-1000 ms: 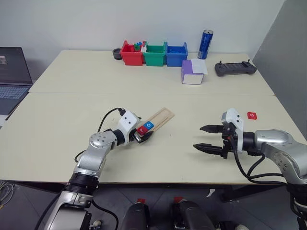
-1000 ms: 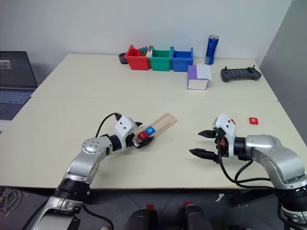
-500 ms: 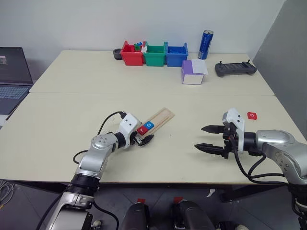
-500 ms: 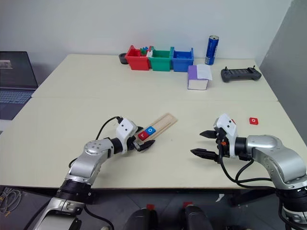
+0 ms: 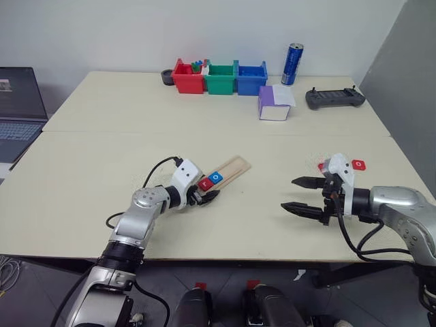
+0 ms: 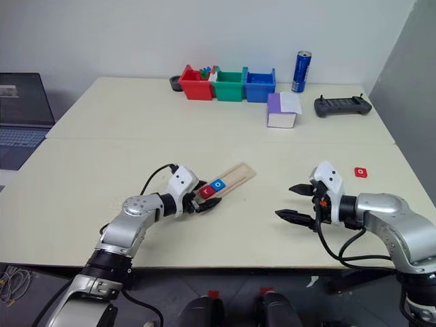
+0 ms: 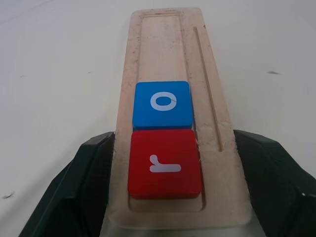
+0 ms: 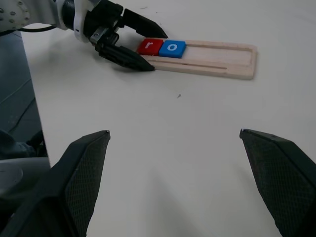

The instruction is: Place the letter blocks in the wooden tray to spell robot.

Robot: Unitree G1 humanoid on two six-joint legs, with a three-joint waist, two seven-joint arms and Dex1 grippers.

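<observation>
Pale cream tabletop runs back to a white wall, where red, green and blue bins, a blue can, a purple-and-white box and a black controller stand; a laptop sits off the left edge. Near the front lies the wooden tray, its near end between the fingers of the left gripper, which straddle it; whether they press on it I cannot tell. The left wrist view reads the tiles in the groove: red "r", blue "o", touching. The right gripper hovers wide open, holding nothing, well apart from the tray. A red "o" tile lies just beyond it.
</observation>
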